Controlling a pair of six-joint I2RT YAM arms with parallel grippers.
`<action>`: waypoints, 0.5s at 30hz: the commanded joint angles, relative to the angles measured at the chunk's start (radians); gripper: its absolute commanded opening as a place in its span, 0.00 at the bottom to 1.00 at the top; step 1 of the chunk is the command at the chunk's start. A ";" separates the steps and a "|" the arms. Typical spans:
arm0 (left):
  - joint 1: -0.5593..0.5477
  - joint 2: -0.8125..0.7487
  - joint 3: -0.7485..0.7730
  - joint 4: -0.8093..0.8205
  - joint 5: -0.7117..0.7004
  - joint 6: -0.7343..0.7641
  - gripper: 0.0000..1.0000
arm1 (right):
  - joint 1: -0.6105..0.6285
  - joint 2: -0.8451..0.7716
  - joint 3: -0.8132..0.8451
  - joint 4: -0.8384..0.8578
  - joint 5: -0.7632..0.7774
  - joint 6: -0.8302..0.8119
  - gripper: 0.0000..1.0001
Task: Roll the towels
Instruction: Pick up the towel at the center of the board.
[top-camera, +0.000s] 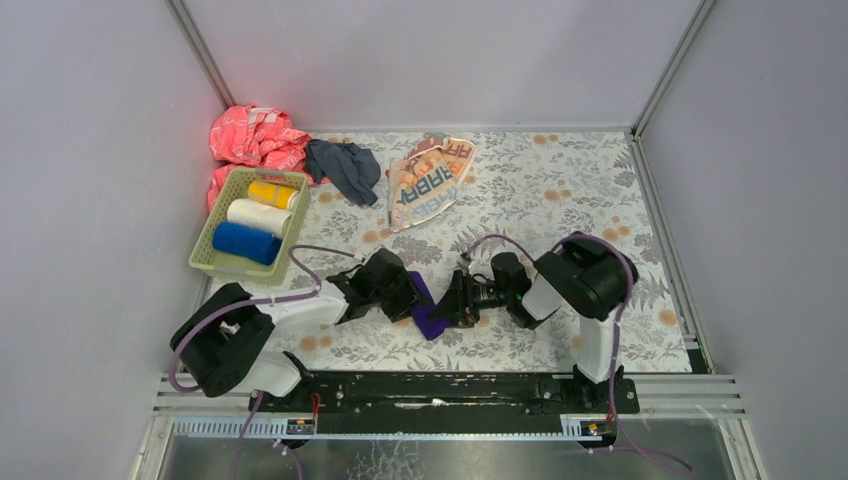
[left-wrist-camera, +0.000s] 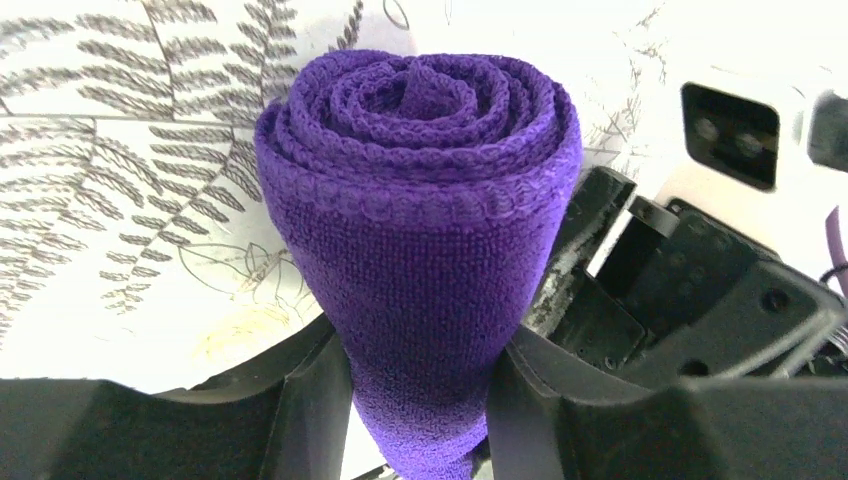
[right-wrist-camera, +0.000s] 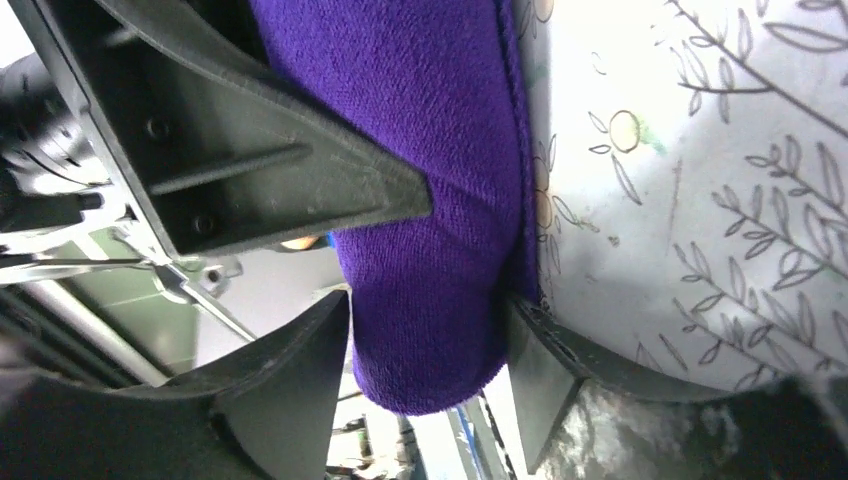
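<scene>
The purple towel (top-camera: 428, 312) is a tight roll low over the floral cover, between my two grippers. In the left wrist view the purple towel (left-wrist-camera: 420, 200) shows its spiral end, and my left gripper (left-wrist-camera: 420, 365) is shut on it, pinching it narrow. My left gripper (top-camera: 408, 297) comes at it from the left. My right gripper (top-camera: 448, 305) is on the other side. In the right wrist view its fingers stand open around the roll's end (right-wrist-camera: 420, 150), right gripper (right-wrist-camera: 430, 310) loose about it. The cream "RABBIT" towel (top-camera: 430, 180) and the dark grey-blue towel (top-camera: 345, 168) lie crumpled at the back.
A green basket (top-camera: 205, 262) at the left holds a yellow roll (top-camera: 272, 193), a white roll (top-camera: 257, 215) and a blue roll (top-camera: 245, 242). A pink cloth (top-camera: 252, 135) is bunched in the back left corner. Grey walls close in both sides.
</scene>
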 joint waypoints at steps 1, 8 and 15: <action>0.055 0.020 0.027 -0.126 -0.038 0.059 0.28 | -0.002 -0.179 0.037 -0.527 0.100 -0.270 0.68; 0.211 -0.022 0.151 -0.246 -0.036 0.166 0.28 | -0.032 -0.474 0.236 -1.164 0.287 -0.587 0.79; 0.502 -0.092 0.357 -0.423 -0.043 0.339 0.29 | -0.047 -0.614 0.430 -1.502 0.508 -0.812 0.84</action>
